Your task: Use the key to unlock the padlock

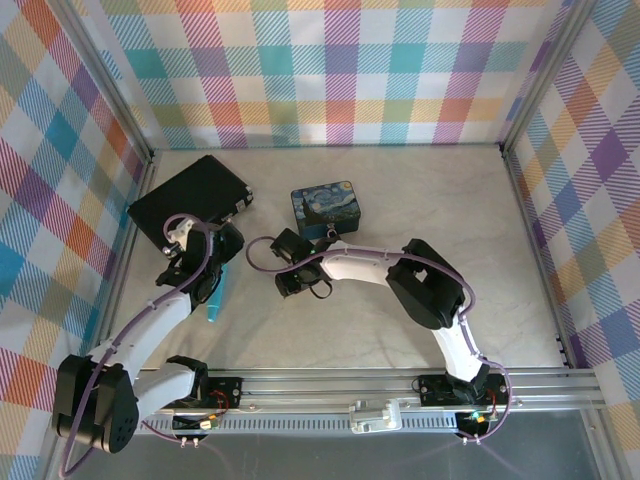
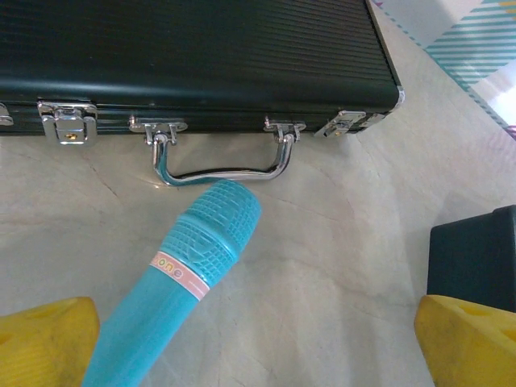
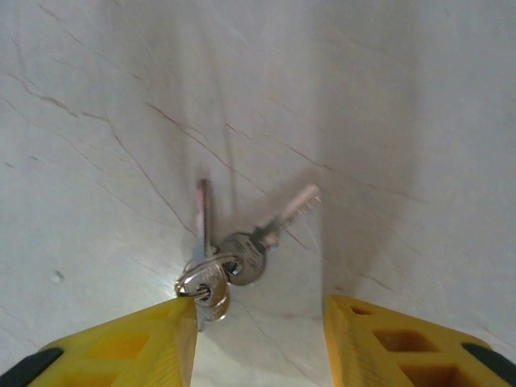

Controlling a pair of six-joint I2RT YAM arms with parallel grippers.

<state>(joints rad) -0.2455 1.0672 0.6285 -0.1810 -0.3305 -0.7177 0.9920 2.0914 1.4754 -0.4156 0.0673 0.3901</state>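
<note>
Near-left of the Starry Night tin (image 1: 323,207), right hand (image 1: 290,268) sits low over the desk (image 3: 363,97). In the right wrist view its jaws are partly open and grip nothing. The key (image 3: 270,234) lies flat on the desk between the yellow fingers (image 3: 145,347), blade pointing up-right. A second key (image 3: 201,222) on the same split ring (image 3: 201,280) points straight away from the hand. The ring is right at the left finger's tip; can't tell if it touches.

Further left of the tin, left hand (image 2: 254,306) is wide open and empty, over a turquoise microphone (image 2: 193,274). The mic head is just short of the chrome handle (image 2: 222,165) of a closed black case (image 2: 201,56). The mic lies on the desk between the fingers, touched by neither.
</note>
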